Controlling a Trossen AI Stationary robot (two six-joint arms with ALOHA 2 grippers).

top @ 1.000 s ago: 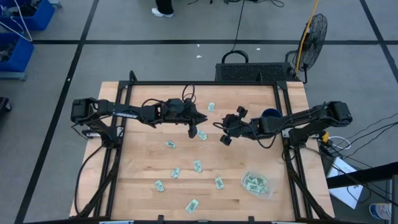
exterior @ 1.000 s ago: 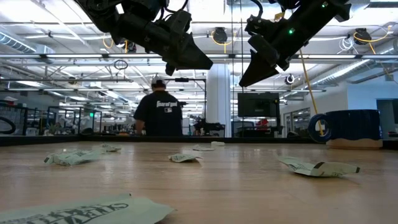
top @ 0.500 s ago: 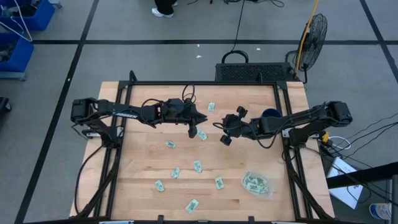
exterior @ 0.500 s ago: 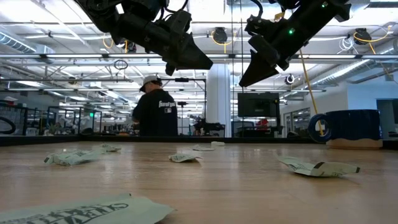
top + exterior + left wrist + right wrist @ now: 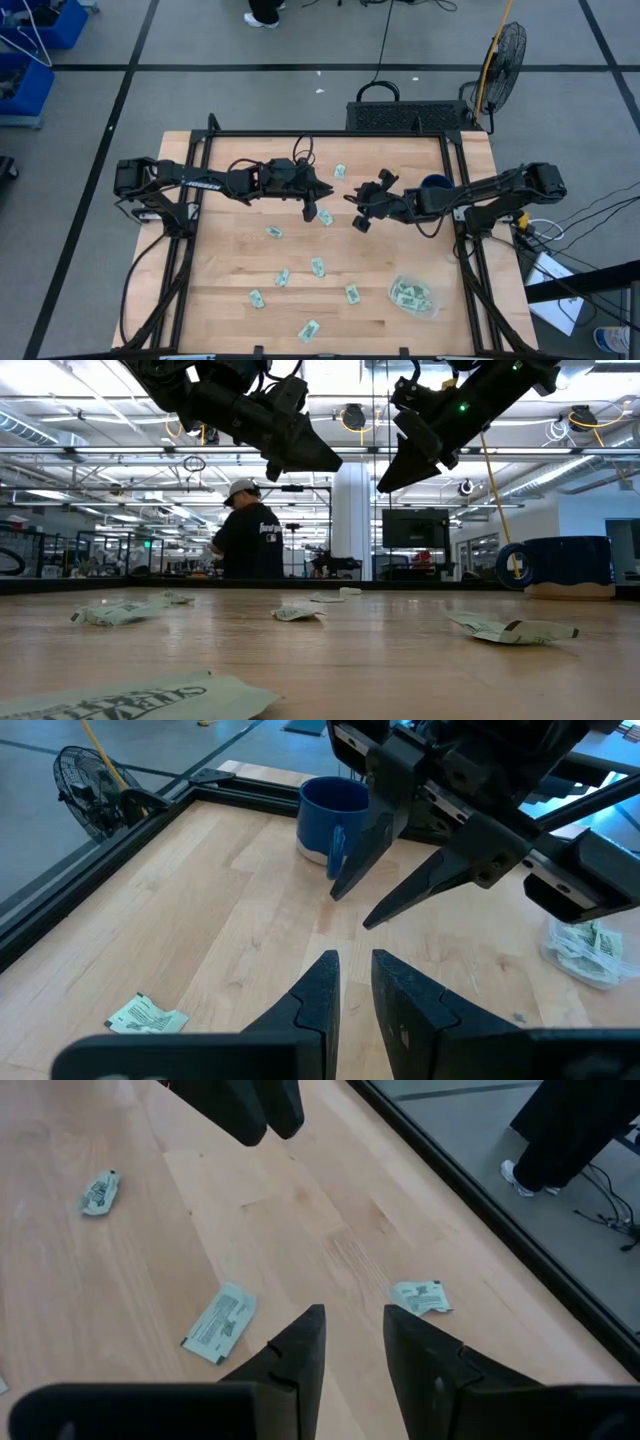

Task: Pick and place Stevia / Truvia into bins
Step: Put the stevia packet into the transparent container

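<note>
Several small pale green-and-white paper sachets (image 5: pixel 317 267) lie scattered over the wooden table (image 5: pixel 230 300), and a few sit in the shallow clear plastic bin (image 5: pixel 412 296) near the right front corner. Both the left gripper (image 5: pixel 316 197) and right gripper (image 5: pixel 358 211) hang above mid-table, narrowly parted, holding nothing, beside a dark blue mug (image 5: pixel 332 818).

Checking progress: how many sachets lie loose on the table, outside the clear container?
8 sachets: one near the far edge, two mid-table, five toward the near edge. Others may be hidden.
</note>
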